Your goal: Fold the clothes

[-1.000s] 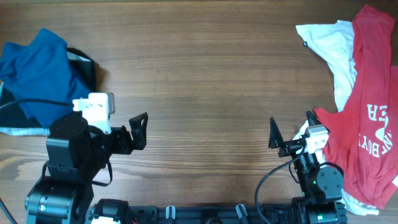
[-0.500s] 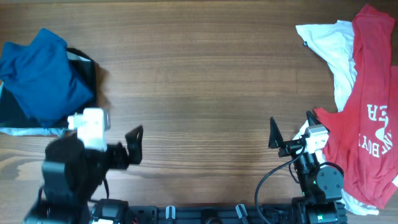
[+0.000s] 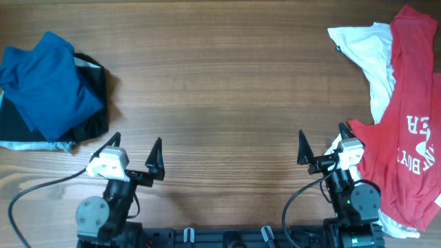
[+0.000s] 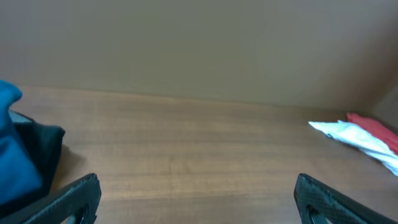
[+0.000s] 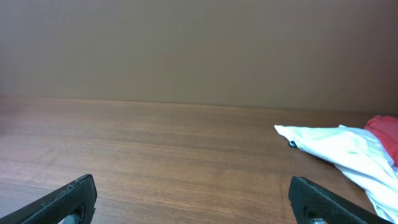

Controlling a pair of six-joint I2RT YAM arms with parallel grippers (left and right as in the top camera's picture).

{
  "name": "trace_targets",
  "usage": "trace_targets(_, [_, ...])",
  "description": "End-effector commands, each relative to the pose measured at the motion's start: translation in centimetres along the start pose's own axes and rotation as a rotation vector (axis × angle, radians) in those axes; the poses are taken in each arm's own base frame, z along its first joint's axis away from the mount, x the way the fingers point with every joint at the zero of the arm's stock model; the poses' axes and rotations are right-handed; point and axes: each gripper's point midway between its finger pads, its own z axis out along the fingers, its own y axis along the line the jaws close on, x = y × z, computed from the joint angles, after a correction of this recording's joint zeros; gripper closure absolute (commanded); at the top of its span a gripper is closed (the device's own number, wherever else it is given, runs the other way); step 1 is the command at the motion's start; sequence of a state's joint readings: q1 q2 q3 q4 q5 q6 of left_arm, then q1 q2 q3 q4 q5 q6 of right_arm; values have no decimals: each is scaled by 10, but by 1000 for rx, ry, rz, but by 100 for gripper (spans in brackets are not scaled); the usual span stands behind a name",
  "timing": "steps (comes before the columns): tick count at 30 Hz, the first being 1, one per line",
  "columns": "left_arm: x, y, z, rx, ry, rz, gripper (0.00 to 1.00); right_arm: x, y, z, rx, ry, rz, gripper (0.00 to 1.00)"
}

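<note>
A red T-shirt with white lettering (image 3: pixel 413 117) lies unfolded at the table's right edge, partly over a white garment (image 3: pixel 365 55). The white garment also shows in the right wrist view (image 5: pixel 339 149) and the left wrist view (image 4: pixel 354 137). A folded blue garment (image 3: pixel 48 83) lies on a black one (image 3: pixel 96 117) at the far left, also in the left wrist view (image 4: pixel 12 162). My left gripper (image 3: pixel 134 148) is open and empty near the blue garment. My right gripper (image 3: pixel 320 141) is open and empty, left of the red shirt.
The wooden table (image 3: pixel 220 103) spans the view, with a plain brown wall behind it in the wrist views. A black cable (image 3: pixel 41 189) runs from the left arm along the front left.
The left arm has turned and come down a little beside the blue pile, its gripper open and empty. The right arm has not moved.
</note>
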State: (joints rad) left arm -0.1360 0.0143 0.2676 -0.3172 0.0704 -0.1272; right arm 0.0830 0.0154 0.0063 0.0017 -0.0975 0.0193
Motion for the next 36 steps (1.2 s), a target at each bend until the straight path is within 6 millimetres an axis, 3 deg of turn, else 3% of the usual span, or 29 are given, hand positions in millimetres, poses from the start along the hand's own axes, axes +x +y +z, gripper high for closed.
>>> trace_targets(1, [10,9,15,-16,-88,70,0,-3,1,0,-10,-12,-14,0])
trace_targets(4, [22,12,23,-9,-130,95,0,-3,1,0,-10,-12,-14,0])
trace_targets(8, [60,15,26,-5,7,85,0,-3,1,0,-10,-12,-13,0])
trace_targets(36, [60,15,26,-4,4,86,0,-3,1,0,-10,-12,-14,0])
